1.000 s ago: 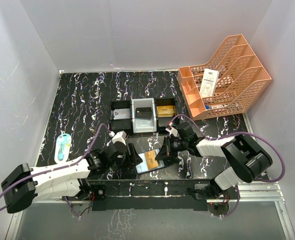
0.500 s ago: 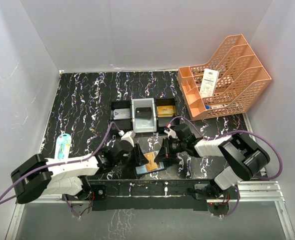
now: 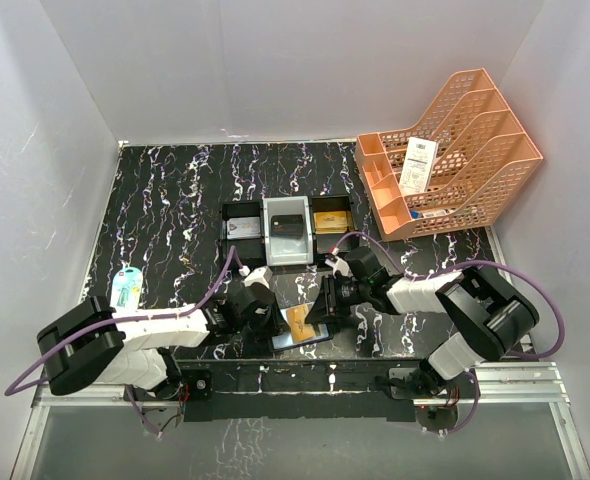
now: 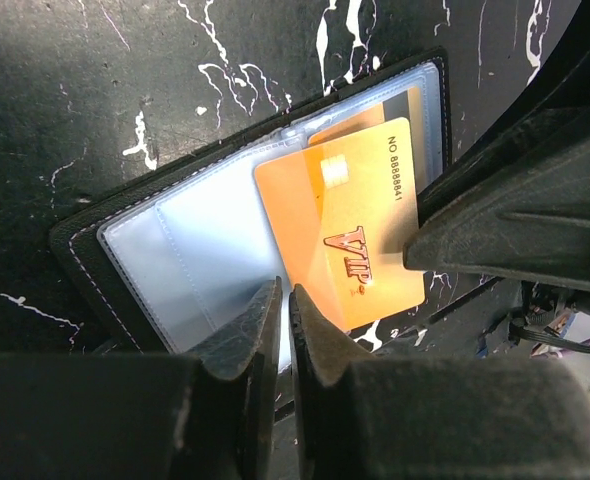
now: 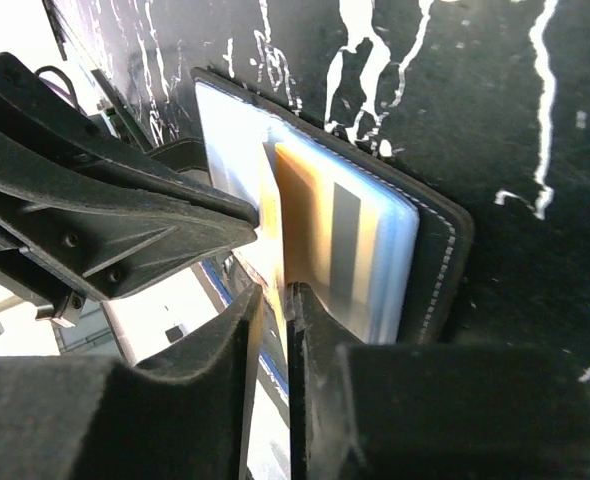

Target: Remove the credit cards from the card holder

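- Left gripper (image 4: 280, 300): wide open a second ago, now drawn down to a hairline slit. Tips sit over the clear sleeve, just beside the gold card (image 4: 345, 230) corner. Can't tell whether anything is nipped.
- Left arm also swung in tight against the card holder (image 4: 85, 250).
- Right gripper (image 5: 277, 300): clamped on the gold card's edge from the opposite side.
- Gold card: partway out of its slot, skewed, lying across the open holder. Barely shifted over the last second.
- Second card (image 4: 360, 125): tucked in the slot behind it.
- Card holder: spread flat on the table (image 3: 175, 200) at the near edge, between both arms.
- Read: probably left bracing the holder or taking over the card. Extraction mid-way, at least one more to pull.
- Farther back: three bins (image 3: 288, 232) with cards in them.
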{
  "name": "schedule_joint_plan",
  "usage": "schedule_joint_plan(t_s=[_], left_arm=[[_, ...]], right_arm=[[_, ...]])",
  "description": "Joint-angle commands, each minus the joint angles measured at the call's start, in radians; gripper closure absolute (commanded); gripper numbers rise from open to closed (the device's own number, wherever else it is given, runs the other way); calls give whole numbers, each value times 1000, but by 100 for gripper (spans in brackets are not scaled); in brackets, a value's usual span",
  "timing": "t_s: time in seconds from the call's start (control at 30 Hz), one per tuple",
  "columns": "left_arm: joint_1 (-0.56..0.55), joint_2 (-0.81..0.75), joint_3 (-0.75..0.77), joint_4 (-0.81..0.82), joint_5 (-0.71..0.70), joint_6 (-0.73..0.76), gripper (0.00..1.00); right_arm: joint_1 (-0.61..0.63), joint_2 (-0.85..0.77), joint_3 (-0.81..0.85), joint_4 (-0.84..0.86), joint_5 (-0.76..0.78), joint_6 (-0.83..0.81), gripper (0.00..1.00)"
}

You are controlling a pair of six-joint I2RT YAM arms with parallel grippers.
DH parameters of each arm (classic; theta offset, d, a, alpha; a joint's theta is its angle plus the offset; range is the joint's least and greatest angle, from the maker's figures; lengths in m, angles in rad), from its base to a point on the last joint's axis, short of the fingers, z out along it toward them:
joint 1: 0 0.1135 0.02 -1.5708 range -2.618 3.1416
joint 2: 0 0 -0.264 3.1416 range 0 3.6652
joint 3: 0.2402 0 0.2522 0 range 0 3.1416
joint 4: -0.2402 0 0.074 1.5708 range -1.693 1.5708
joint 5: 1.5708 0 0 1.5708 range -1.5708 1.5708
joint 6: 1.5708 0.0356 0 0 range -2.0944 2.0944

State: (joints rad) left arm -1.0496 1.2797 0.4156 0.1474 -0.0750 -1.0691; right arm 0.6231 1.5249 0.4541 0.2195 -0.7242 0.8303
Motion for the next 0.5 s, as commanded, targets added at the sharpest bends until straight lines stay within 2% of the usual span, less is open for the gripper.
schedule_joint_plan(t_s=[0.0,0.23,0.47], left_arm=[[-4,3,3,-126,-62,5,92],[-4,-20,-7,-137,-70,-1,93],[-4,-35,-14,-134,-72,-5,93]], right_arm=[[23,-13,57,57,10,9,82],[54,27,74,85,26,41,81],[101,34,95,24,113,32,82]])
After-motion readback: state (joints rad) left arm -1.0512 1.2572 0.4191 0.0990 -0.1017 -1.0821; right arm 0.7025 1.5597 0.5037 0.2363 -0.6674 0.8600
